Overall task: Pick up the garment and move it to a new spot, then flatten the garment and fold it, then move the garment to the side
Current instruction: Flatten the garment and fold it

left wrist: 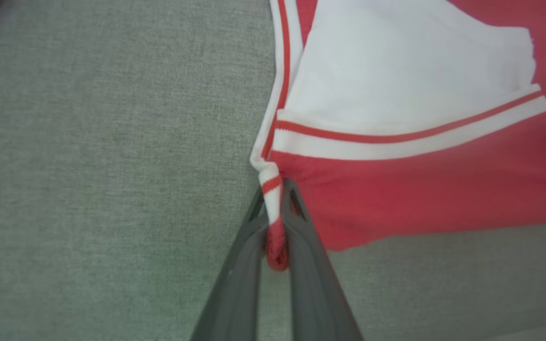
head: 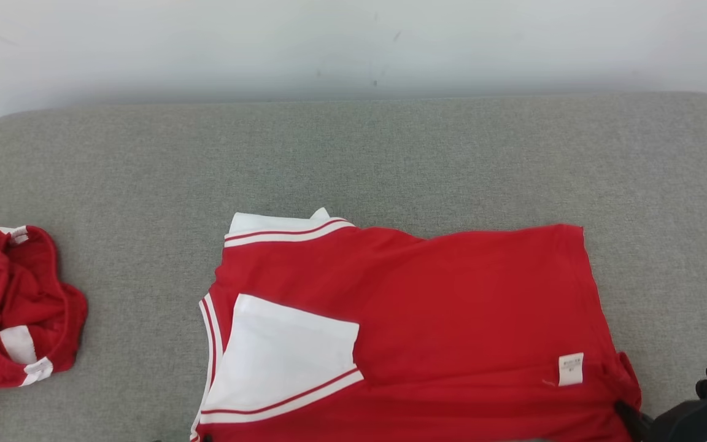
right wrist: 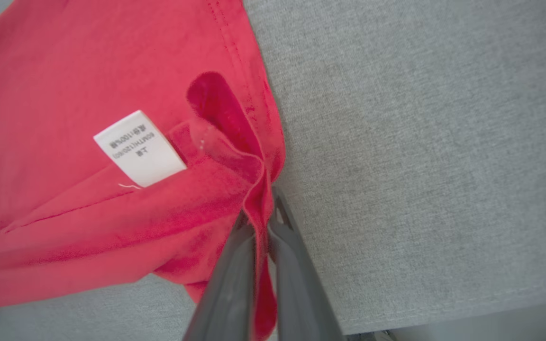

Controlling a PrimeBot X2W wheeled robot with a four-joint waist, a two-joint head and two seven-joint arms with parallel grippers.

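The red garment with white striped trim lies spread at 6 o'clock on the grey cushion. The left wrist view shows what the head view cuts off: the left gripper is pinching a striped trim corner. In the right wrist view, the right gripper is clamped on a red hem fold. The white care label, at the garment's 4 o'clock, reads "100%" upside down; the rest is too small. A crumpled second shirt sits at 9 o'clock.

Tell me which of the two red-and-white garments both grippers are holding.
The flat red-and-white shirt at centre: left gripper pinches its striped corner, right gripper its hem corner. The crumpled red garment lies apart at the left.
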